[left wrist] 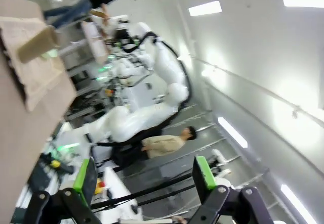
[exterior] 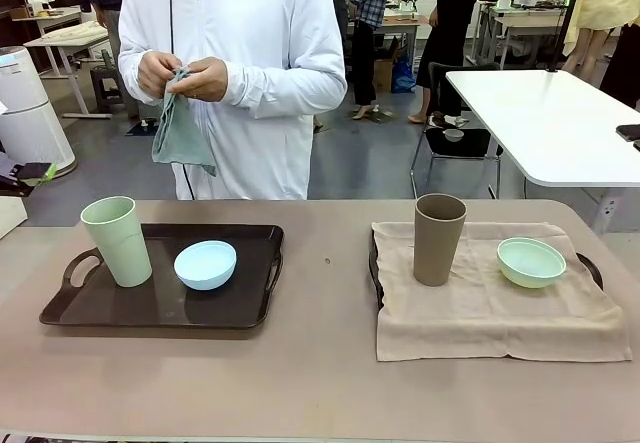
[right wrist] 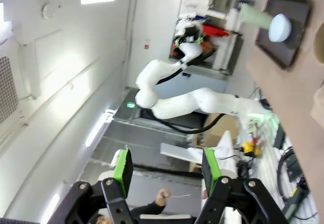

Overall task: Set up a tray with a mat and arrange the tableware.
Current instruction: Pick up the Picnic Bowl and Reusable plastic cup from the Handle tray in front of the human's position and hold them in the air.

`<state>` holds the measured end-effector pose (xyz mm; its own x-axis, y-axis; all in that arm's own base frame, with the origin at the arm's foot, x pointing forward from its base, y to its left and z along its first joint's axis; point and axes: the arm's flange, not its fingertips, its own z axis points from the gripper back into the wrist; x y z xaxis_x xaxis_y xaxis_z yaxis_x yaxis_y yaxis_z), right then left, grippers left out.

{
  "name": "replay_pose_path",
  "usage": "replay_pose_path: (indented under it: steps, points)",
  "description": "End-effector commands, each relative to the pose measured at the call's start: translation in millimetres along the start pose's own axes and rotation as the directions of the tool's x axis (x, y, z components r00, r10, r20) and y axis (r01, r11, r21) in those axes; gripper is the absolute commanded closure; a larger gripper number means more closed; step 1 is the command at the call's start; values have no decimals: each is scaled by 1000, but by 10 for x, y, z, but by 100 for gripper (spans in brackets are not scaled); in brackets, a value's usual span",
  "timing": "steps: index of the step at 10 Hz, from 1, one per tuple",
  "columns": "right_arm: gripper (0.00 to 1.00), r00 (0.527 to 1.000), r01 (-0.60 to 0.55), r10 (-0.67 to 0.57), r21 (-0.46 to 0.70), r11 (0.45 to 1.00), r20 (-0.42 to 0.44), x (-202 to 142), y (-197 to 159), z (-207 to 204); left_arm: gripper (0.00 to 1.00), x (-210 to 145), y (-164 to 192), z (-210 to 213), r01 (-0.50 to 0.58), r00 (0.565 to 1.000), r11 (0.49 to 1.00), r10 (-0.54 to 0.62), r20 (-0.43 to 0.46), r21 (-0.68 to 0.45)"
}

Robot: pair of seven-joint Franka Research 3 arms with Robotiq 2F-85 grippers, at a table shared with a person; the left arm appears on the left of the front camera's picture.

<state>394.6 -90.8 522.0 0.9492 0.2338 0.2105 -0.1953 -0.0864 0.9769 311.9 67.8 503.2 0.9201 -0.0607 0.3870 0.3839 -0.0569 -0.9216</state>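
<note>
Left gripper (left wrist: 144,183) and right gripper (right wrist: 166,169): both parted, empty, raised off the table. Right tray (exterior: 590,266): beige mat (exterior: 480,318) laid, brown cup (exterior: 439,239) and mint bowl (exterior: 531,262) placed. Left tray (exterior: 160,308): bare under pale green cup (exterior: 117,241) and blue bowl (exterior: 205,264); its grey-green mat (exterior: 180,133) is in the person's hands (exterior: 185,73). Roughly half done.

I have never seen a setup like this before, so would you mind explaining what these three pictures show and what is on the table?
The front picture looks across a table at a person whose hands hold a grey-green cloth. On the left, a bare dark tray carries a pale green cup and a light blue bowl. On the right, a second tray is covered by a beige mat, with a brown cup and a mint green bowl on it. The other two pictures come from cameras on the robot's wrists, tilted sideways. The left gripper and right gripper are open and hold nothing.
</note>
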Motion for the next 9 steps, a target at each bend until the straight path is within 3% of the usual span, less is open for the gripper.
replay_pose_path:
  steps: [1, 2, 3, 5, 6, 7, 8, 9]
  points:
    - [27, 998, -60, 46, -300, 952, -53, 168, 514, -544, 0, 26, -415, -64, 91, 994, 910, -62, -85, 404]
    - [27, 996, -47, 11, -410, 911, -89, 330, 705, -892, 0, 95, -612, -143, 120, 991, 821, -61, -123, 558]
    - [27, 990, -54, -28, -566, 822, -136, 524, 827, -1350, 0, 181, -829, -225, 165, 983, 674, -56, -174, 720]
    - [27, 953, -237, -39, -818, 523, -301, 773, 830, -2241, 0, 258, -1092, -361, 258, 963, 357, -19, -269, 898]
    - [27, 931, -326, -34, -873, 362, -362, 906, 710, -2600, 0, 333, -1106, -445, 312, 947, 161, 26, -320, 936]
    - [27, 913, -401, -8, -901, 165, -408, 1011, 492, -2927, 0, 431, -1041, -519, 349, 937, -78, 28, -348, 934]
    - [27, 906, -420, 62, -907, -2, -419, 1073, 336, -3132, 0, 488, -965, -562, 361, 929, -262, 20, -369, 895]
    - [27, 893, -427, 130, -902, -63, -432, 1113, 266, -3225, 0, 534, -892, -577, 350, 925, -405, 7, -380, 845]
